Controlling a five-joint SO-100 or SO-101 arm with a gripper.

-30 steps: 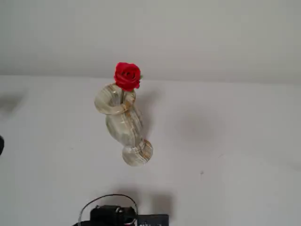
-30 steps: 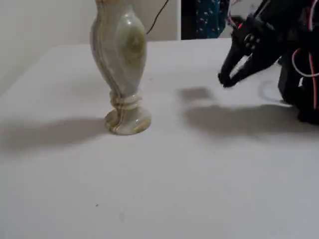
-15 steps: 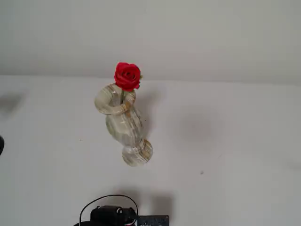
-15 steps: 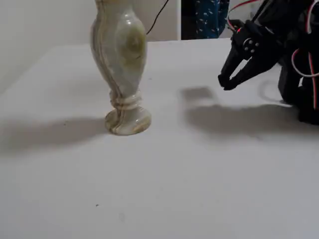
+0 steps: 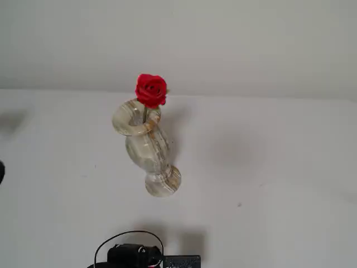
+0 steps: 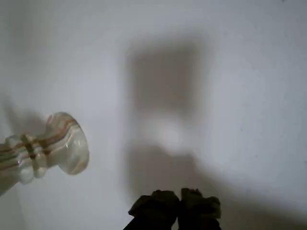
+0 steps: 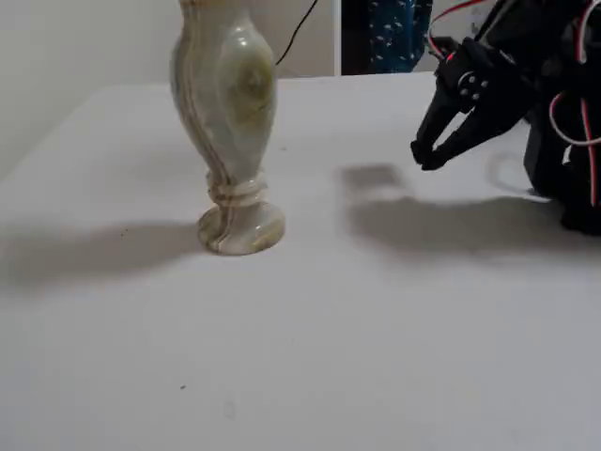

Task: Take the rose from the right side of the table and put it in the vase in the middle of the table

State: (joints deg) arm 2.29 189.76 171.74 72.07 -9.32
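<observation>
The marbled vase stands upright on the white table. The red rose stands in it, bloom above the rim, stem down inside. The vase's foot shows at the left of the wrist view, and its body and foot show in a fixed view, where the rim and rose are cut off. My gripper hangs above the table to the right of the vase, well apart from it. Its fingertips are together and hold nothing. It also shows at the bottom of the wrist view.
The arm's black base and a cable sit at the bottom edge of a fixed view. The arm's body with red and white wires fills the right edge of the other fixed view. A pale wall stands behind the table.
</observation>
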